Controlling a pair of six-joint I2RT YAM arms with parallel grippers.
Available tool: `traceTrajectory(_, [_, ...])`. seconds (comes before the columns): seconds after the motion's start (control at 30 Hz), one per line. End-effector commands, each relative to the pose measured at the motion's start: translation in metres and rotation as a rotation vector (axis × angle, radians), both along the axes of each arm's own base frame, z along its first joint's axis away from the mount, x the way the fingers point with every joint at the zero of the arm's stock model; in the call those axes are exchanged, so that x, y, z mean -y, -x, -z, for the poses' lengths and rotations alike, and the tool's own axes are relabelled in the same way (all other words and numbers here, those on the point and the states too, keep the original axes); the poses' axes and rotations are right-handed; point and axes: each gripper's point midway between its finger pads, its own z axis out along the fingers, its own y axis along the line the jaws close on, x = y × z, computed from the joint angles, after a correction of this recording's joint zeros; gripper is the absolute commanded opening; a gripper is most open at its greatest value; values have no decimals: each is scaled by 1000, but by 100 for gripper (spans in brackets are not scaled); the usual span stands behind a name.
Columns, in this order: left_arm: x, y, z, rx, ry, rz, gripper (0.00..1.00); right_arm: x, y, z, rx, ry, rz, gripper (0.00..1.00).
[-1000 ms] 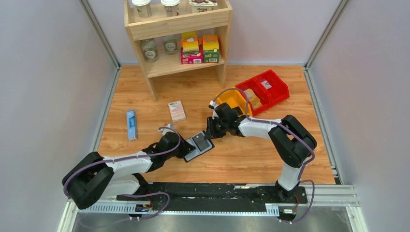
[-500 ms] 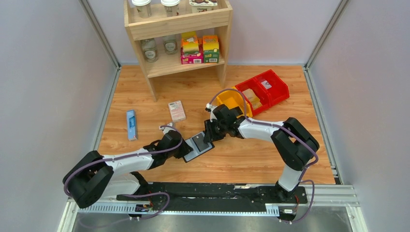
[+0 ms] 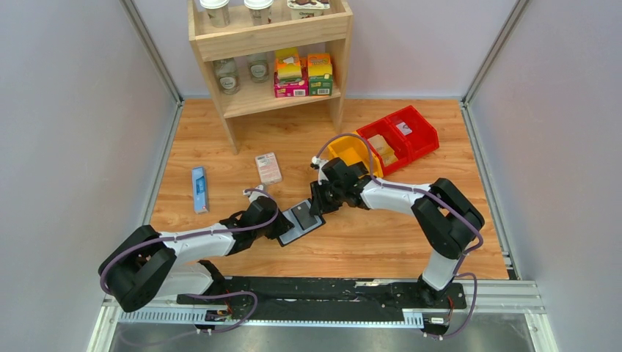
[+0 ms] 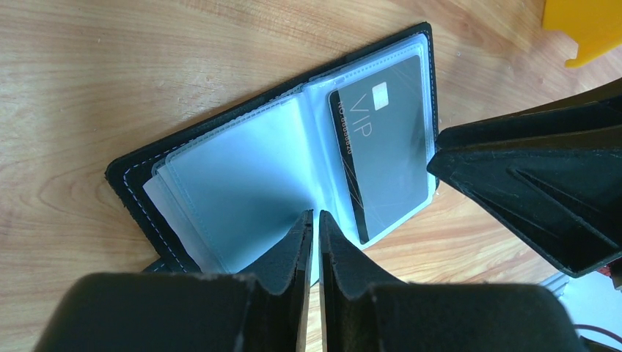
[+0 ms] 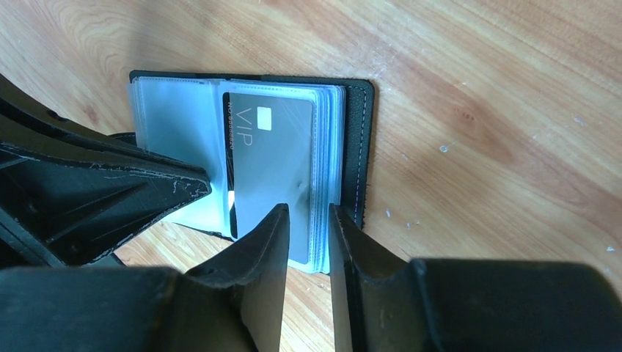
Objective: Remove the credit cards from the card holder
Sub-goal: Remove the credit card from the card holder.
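The card holder (image 3: 300, 222) lies spread open near the middle of the counter (image 3: 381, 242), tilted, with an arm at either end. Nothing has come out yet: a dark credit card (image 5: 268, 165) marked VIP sits inside a clear pocket on the holder's right-hand leaf, and no loose card shows on the wood, so the whole extraction is left to do. Whether more cards hide in the stacked pockets beneath cannot be told. The left pincer (image 4: 314, 224) is closed to a thin slit, with its tips at the fold, apparently pinning the left leaf down. The right pincer (image 5: 306, 220) stands narrowly open, its fingers (image 5: 275, 227) straddling the edge of the pocket stack where the card's end lies, though from this angle it is unclear if they touch it. The pocket mouth seems to face that pincer. Room is tight between the two arms. Bare wood lies open near and to the right, while a yellow bin (image 3: 350, 150) sits far right and a pink-and-white box (image 3: 268, 168) far left, both well apart.
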Motion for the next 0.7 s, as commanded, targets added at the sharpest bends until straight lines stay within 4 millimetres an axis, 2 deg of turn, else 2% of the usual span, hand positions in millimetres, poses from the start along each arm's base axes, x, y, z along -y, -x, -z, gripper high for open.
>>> traceTrajectory(0.0, [-21,13,22,-51,-101,-5,15,-13,-16,-36,113,-48,-12,28])
traceTrajectory(0.27, [-22,14,22,-50,-95,-8,14,-19,-19,-31,105,-41,-28,27])
traceTrajectory(0.43, [-21,13,21,-45,-84,-9,14,-19,-17,-15,70,-17,-27,26])
traceTrajectory(0.67, [-19,12,21,-34,-64,-14,14,-21,-5,2,-5,-16,-59,25])
